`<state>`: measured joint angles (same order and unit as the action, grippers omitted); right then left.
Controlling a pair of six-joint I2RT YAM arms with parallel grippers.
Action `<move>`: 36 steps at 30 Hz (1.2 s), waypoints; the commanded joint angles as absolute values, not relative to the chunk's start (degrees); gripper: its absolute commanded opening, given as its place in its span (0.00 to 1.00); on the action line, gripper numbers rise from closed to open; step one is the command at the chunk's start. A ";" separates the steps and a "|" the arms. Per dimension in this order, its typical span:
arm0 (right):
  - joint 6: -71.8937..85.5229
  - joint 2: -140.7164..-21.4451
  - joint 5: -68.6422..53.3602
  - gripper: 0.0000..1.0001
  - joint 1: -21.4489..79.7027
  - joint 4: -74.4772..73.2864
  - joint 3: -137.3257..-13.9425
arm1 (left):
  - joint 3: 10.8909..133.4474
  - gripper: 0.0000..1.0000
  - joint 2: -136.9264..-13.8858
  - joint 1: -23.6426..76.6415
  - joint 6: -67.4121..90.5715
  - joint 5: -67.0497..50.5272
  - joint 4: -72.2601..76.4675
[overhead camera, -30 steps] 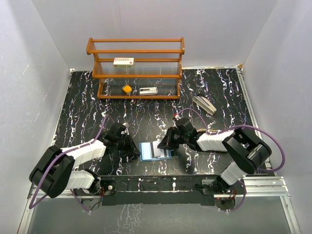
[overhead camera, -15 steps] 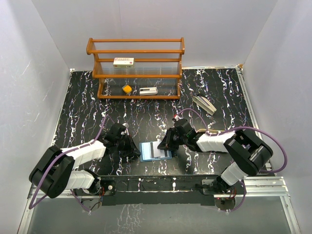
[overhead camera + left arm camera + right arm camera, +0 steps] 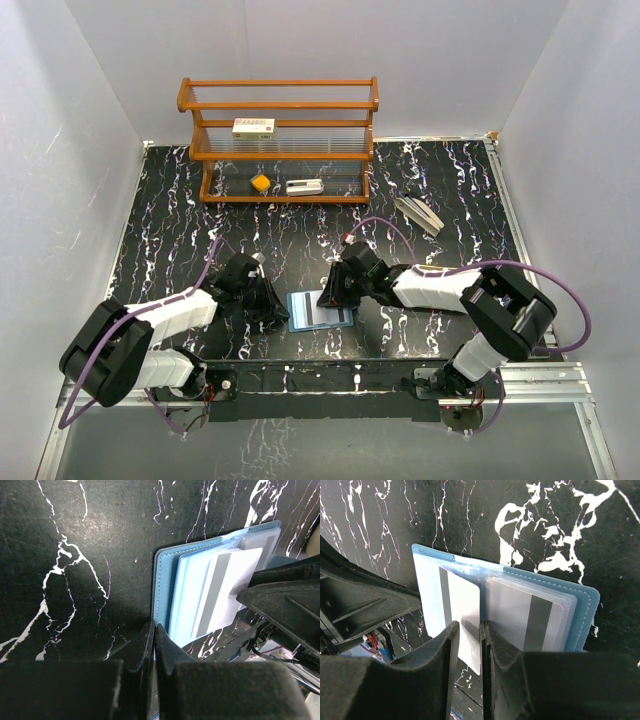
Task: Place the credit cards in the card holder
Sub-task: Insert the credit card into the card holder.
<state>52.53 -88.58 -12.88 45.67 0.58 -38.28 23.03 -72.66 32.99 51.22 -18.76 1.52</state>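
The blue card holder (image 3: 300, 318) lies open on the black marbled table between the arms. It also shows in the left wrist view (image 3: 162, 580) and the right wrist view (image 3: 585, 615). My left gripper (image 3: 280, 310) (image 3: 155, 627) is shut on the holder's left edge. My right gripper (image 3: 335, 293) (image 3: 469, 626) is part open at the edge of a pale credit card with a grey stripe (image 3: 465, 602) (image 3: 227, 577). That card lies over the holder's left pocket. Another striped card (image 3: 520, 612) sits in the right pocket. Pale flat pieces, perhaps more cards, (image 3: 418, 215) lie far right.
A wooden rack (image 3: 280, 100) stands at the back. It holds a white box with red marks (image 3: 253, 127), a yellow item (image 3: 260, 182) and a white item (image 3: 304, 186). White walls close in the table's left, back and right sides.
My right gripper has opened a little at the pale card, which is still over the open holder. My left gripper and the holder have stayed in place.
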 commanded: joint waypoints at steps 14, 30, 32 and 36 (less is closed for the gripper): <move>52.20 -92.11 -6.55 0.35 50.01 -7.44 -46.42 | 21.86 0.00 -73.64 33.62 52.47 -21.51 3.78; 50.49 -89.87 -4.84 0.40 50.22 -11.98 -47.90 | 21.51 0.00 -73.45 33.57 53.13 -21.84 4.43; 50.45 -90.02 -5.05 0.40 50.28 -11.92 -47.98 | 21.38 0.00 -73.41 33.57 53.32 -22.24 4.83; 50.20 -88.78 -3.48 0.45 50.53 -15.07 -49.47 | 21.17 0.00 -73.40 33.58 54.03 -23.00 6.05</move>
<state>51.03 -90.17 -5.08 49.93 -13.28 -46.41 21.96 -73.71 33.36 53.28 -21.19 4.93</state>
